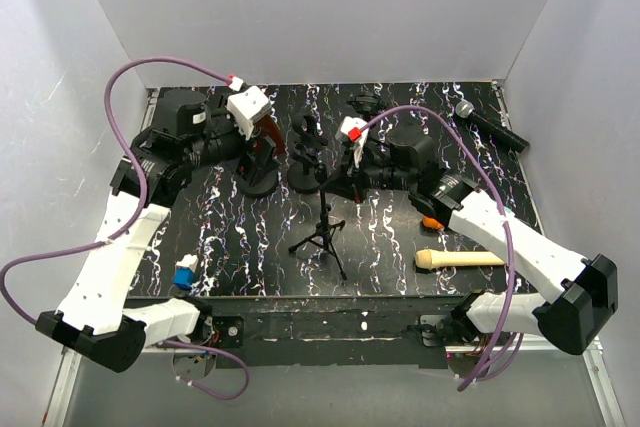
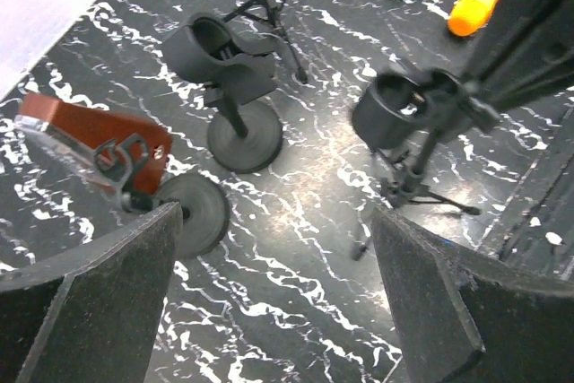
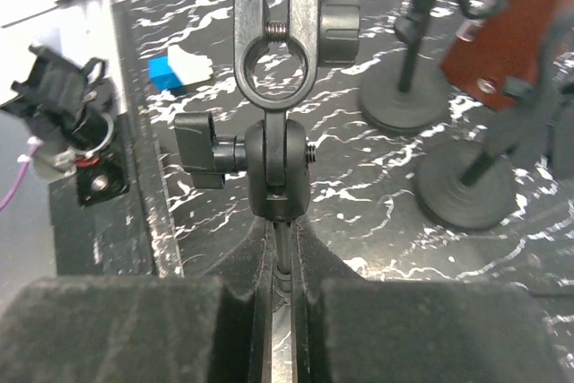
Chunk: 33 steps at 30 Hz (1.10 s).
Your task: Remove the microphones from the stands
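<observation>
The right gripper point(image 3: 282, 262) is seen closed tightly on the thin pole of a stand point(image 3: 278, 168), just below the joint with the side knob, so that the pole is pinched between the 2 pads. The clip of this stand rises above the joint and is cut off by the upper edge of the right wrist view. The left gripper point(image 2: 278, 217) is held with its 2 fingers wide apart, above the far left part of the black marbled surface point(image 1: 400, 267). Below it 2 more stands are found close together. A round-base stand point(image 2: 193, 213) has a red-brown object point(image 2: 90, 136) beside its empty clip, and a second round-base stand point(image 2: 242, 136) carries a black holder point(image 2: 215, 47). A black microphone point(image 1: 492, 128) with a silver head is lying flat on the surface at the far right corner, well apart from every stand and from both grippers. A cream object point(image 1: 460, 259) with a rounded end is lying flat at the near right. An orange object point(image 1: 432, 221) is partly hidden under the right arm. A small blue and white object point(image 1: 185, 272) is placed at the near left edge. Whether the red-brown object is also a microphone cannot be told.
</observation>
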Each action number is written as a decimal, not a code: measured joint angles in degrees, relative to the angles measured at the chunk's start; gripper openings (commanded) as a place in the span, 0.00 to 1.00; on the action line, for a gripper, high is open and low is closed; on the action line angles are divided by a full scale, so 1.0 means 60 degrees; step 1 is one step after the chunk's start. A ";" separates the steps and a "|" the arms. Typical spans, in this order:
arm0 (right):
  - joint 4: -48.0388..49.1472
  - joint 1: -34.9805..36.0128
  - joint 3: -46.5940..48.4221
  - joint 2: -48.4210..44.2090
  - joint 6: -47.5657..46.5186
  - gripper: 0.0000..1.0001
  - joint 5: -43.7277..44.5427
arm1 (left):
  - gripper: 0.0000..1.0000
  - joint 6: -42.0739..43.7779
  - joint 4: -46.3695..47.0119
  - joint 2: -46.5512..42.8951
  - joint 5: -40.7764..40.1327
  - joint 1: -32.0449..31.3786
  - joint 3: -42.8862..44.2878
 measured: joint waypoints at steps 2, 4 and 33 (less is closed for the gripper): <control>0.0007 0.0011 0.0000 -0.0040 0.0251 0.01 0.0659 | 0.87 -0.0237 0.0102 0.0044 0.0291 -0.0004 -0.0091; 0.0062 0.0040 0.0000 -0.0080 0.0554 0.01 0.1228 | 0.87 -0.0514 0.0146 0.0055 0.0572 -0.0004 -0.0131; -0.1472 -0.0776 0.0302 -0.0430 -0.0087 0.68 -0.0262 | 0.40 -0.3585 0.1086 0.1974 0.4521 0.0189 0.0488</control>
